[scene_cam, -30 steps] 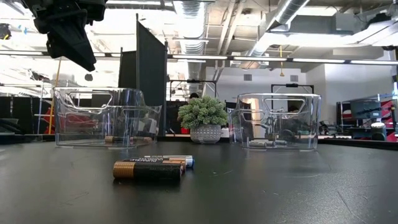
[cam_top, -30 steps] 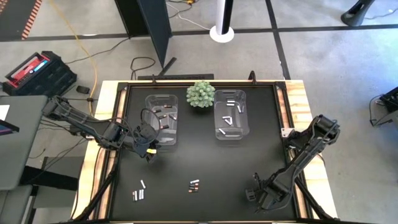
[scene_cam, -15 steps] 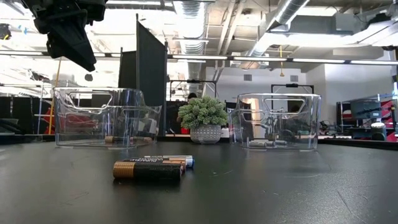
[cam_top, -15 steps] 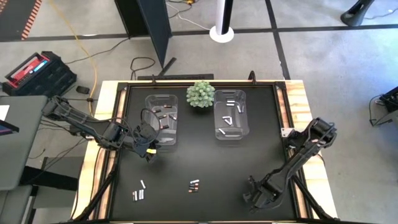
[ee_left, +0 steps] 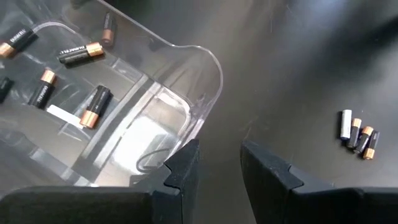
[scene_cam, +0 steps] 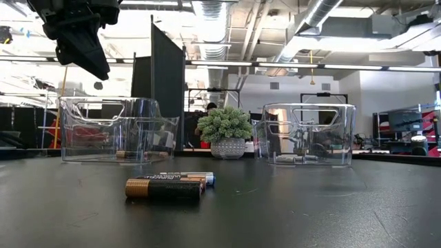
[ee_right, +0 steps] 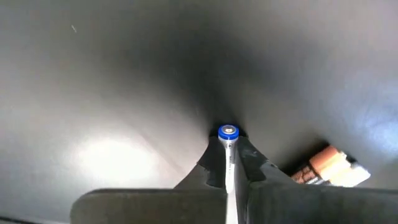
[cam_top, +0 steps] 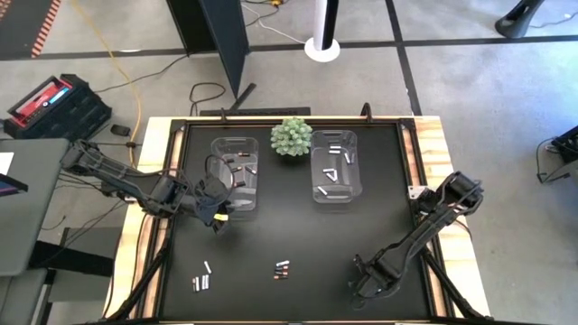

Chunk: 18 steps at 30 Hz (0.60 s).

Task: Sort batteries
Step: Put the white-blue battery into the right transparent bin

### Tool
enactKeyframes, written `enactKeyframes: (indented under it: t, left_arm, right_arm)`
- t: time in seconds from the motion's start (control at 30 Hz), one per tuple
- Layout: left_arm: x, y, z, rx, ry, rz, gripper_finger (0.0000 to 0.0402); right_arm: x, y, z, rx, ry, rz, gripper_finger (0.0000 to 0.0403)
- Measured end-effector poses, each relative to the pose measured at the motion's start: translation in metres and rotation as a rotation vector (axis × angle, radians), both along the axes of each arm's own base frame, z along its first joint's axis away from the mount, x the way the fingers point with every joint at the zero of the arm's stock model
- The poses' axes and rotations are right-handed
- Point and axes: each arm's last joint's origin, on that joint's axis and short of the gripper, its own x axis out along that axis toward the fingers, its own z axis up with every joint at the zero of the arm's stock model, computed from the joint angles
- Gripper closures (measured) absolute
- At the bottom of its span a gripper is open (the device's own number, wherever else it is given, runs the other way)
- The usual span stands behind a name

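Right tool point(ee_right: 227, 163) clenched on a slim pale silver battery with a blue-ringed end point(ee_right: 227, 132), low over the black counter point(cam_top: 298, 239) near its front edge. Loose dark copper-ended batteries point(cam_top: 282, 269) lie mid-front. Left tool point(ee_left: 219, 163) hangs part-open, nothing in it, at the near corner of the left clear plastic bin point(cam_top: 234, 171) holding dark cells.

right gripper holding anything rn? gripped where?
Yes: right gripper is shut on a slim silver-white cylindrical battery, clamped along its body, blue-ringed end poking out past the fingertips. Left gripper holds nothing.
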Motion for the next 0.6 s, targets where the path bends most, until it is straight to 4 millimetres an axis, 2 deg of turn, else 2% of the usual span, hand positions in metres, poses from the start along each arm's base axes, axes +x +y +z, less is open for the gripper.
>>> enactKeyframes:
  t: [0.37, 0.6]
  left_arm:
    - [-0.0003, 0.0007, -0.0003, 0.037, 0.017, -0.038, 0.0290]
    - [-0.0005, -0.0005, -0.0007, 0.245, 0.097, -0.337, 0.0290]
  right_arm:
    - [0.0027, 0.0013, 0.0062, -0.019, -0.006, -0.028, 0.0395]
    - [0.0047, -0.0007, 0.0067, -0.018, -0.005, -0.037, 0.0395]
